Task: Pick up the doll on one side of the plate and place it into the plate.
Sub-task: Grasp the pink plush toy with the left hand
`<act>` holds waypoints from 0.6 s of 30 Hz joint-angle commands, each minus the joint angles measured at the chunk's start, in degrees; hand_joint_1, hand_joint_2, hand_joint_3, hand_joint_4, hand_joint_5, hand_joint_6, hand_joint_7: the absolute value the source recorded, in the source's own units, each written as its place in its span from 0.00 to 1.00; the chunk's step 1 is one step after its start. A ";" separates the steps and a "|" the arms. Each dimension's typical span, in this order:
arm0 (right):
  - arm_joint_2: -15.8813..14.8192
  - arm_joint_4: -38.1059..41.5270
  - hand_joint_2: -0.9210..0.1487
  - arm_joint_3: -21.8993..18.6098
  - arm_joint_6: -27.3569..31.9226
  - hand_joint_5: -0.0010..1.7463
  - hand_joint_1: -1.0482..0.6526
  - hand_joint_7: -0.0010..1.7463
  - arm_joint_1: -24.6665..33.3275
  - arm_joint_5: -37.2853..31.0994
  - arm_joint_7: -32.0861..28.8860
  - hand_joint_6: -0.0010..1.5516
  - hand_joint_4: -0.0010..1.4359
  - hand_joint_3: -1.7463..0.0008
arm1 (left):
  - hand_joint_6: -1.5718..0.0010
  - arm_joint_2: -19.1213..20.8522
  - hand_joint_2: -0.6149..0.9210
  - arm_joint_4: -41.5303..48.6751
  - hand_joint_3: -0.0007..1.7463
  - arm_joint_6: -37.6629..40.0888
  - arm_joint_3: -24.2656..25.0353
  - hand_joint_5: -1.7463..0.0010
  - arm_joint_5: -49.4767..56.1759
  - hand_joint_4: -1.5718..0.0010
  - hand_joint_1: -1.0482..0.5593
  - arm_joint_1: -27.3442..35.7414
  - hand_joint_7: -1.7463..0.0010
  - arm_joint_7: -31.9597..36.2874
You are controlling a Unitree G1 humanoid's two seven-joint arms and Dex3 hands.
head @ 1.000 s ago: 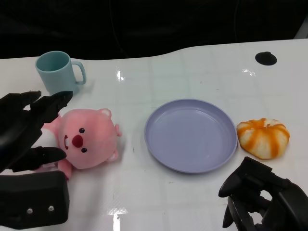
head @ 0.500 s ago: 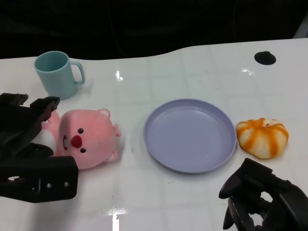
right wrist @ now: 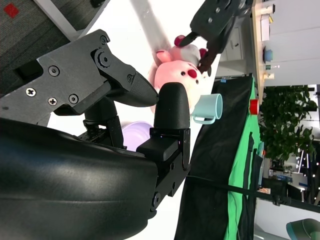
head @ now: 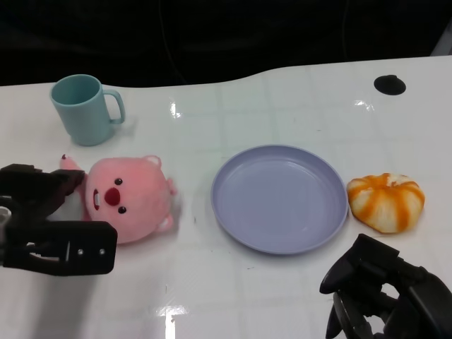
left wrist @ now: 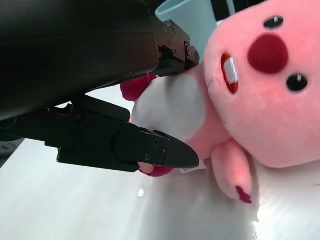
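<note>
Doll [head: 127, 199]: pink plush, round head, red nose, white belly, small stubby limbs. It lies at centre-left of the head view on the white table [head: 282, 106], left of the plate [head: 280, 198] and apart from it; not yet in the plate.

Left hand [head: 42, 219]: at the lower left of the frame, fingers open around the doll's body from the left. In the left wrist view one finger [left wrist: 150, 150] lies under the white belly [left wrist: 170, 107] and another [left wrist: 172, 47] sits against the upper side by the neck. The torso is not yet grasped, and the doll is still on the table.

Right hand [head: 385, 296]: lower right of the frame, fingers curled in, holding nothing, well clear of the plate.

Handling, as judged: the doll looks soft, light and compressible, with a fuzzy surface, so slip is unlikely and breakage is no concern. The head is bulky next to the body, so a torso grasp may let the head droop or swing. The best hold is around the belly just under the head, squeezed enough to sink into the stuffing. The limbs are too small and floppy to hold by.

Also on the table: teal cup [head: 85, 107] at upper left, behind the doll; an orange-and-white round thing [head: 385, 202] right of the plate.
</note>
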 commanded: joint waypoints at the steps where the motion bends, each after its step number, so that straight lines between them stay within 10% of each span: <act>1: -0.44 -0.76 0.27 -0.31 0.09 1.00 0.48 0.87 0.29 0.27 -0.05 0.32 0.43 0.37 | 0.90 -1.18 1.00 7.69 0.01 -0.84 -2.47 0.91 -0.16 0.96 0.23 -2.72 1.00 1.96; 7: -0.44 -1.33 0.27 -0.36 0.41 1.00 0.47 0.87 0.73 0.33 -0.17 0.32 0.42 0.37 | 0.80 -5.19 0.98 21.82 0.00 -4.08 -3.82 0.94 -3.07 0.84 0.37 -6.23 0.98 11.06; 12: -0.46 -1.38 0.27 -0.34 0.20 1.00 0.47 0.87 0.80 0.23 -0.15 0.32 0.43 0.37 | 0.46 -7.77 1.00 30.74 0.05 -6.98 -5.43 0.86 -4.08 0.51 0.46 -8.47 0.91 19.33; 16: -0.40 -1.26 0.27 -0.16 -0.07 1.00 0.47 0.87 0.86 0.12 -0.13 0.33 0.44 0.37 | 0.43 -8.60 1.00 35.81 0.05 -9.27 -7.50 0.18 -3.89 0.54 0.49 -9.87 0.55 23.77; 18: -0.26 -1.36 0.26 -0.19 0.23 1.00 0.47 0.87 0.90 0.48 -0.17 0.33 0.43 0.37 | 0.48 -8.70 1.00 36.78 0.08 -9.64 -8.29 0.08 -3.85 0.56 0.49 -10.10 0.45 25.62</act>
